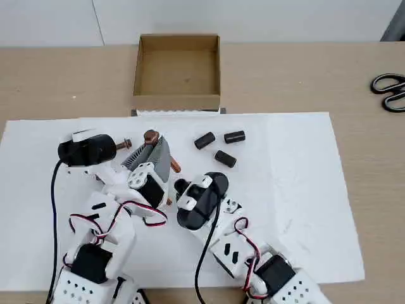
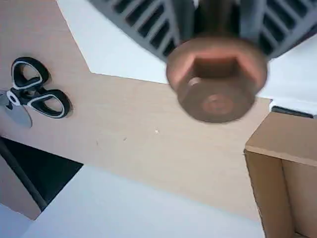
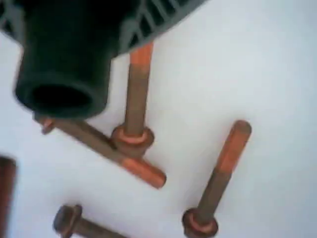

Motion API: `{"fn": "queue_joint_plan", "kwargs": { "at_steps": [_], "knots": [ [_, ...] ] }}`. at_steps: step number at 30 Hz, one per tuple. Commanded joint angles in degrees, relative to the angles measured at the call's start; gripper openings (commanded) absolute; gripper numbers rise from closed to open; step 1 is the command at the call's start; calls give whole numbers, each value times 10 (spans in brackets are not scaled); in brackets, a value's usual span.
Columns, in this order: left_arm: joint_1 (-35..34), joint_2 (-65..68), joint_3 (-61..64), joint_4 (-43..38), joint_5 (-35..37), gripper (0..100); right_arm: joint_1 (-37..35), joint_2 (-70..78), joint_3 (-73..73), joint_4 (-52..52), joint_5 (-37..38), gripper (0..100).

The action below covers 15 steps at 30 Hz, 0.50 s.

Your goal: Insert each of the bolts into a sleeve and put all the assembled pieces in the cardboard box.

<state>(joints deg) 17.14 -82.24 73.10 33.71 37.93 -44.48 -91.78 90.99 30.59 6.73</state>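
Comes to four sleeves (image 1: pixel 204 140) (three loose, one gripped), at least five bolts (image 3: pixel 218 178) (four lying together, another gripped), one box (image 1: pixel 178 100), one pair of scissors (image 1: pixel 389 92), one sheet (image 1: pixel 291 190), two arms (image 1: pixel 104 234).

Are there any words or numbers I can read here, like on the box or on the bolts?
There are none that can be read.
The cardboard box: plain walls, no print to be seen.
The bolt head close to the left wrist camera: too blurred to tell whether anything is stamped on it.
The sleeves and the scissors: no writing to be seen.
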Motion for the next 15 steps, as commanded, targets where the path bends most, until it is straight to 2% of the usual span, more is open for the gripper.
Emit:
{"fn": "queue_joint_plan", "kwargs": {
  "at_steps": [1,12,15],
  "knots": [
    [-2,-13,-9,-3,3,5,0,-12,2,-2,4,3],
    [3,-13,-9,1,2,5,17,-12,2,-21,8,3],
    [3,-12,-23,25,1,5,17,-12,2,-22,9,3]
  ]
}}
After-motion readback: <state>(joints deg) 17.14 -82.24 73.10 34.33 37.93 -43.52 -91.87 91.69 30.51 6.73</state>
